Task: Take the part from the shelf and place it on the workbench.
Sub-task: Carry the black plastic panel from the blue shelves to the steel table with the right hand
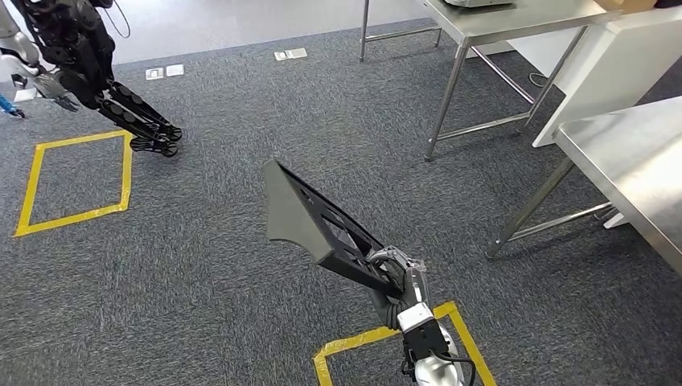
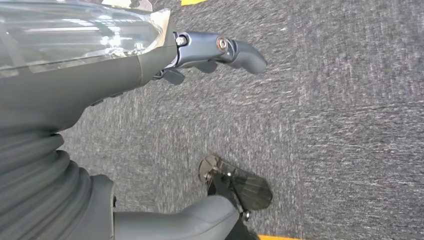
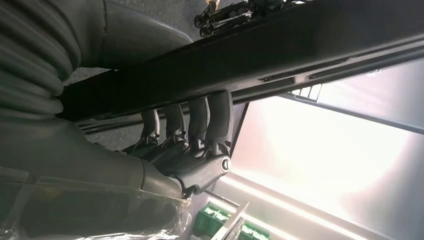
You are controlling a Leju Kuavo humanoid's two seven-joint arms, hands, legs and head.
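Observation:
The part (image 1: 310, 221) is a flat, dark grey panel with cut-out openings, carried tilted above the carpet in the middle of the head view. My right hand (image 1: 398, 277) grips it at its lower near end. In the right wrist view the fingers (image 3: 197, 120) wrap over the part's dark edge (image 3: 300, 55). The steel workbench (image 1: 635, 161) stands to the right, its top bare where visible. My left hand (image 2: 90, 80) hangs over the carpet with fingers and thumb apart and nothing in it.
A second steel table (image 1: 499, 20) stands at the back right, with a white cabinet side (image 1: 611, 64) beside it. Another dark robot (image 1: 96, 64) stands at the far left. Yellow tape squares (image 1: 76, 181) (image 1: 386, 342) mark the grey carpet.

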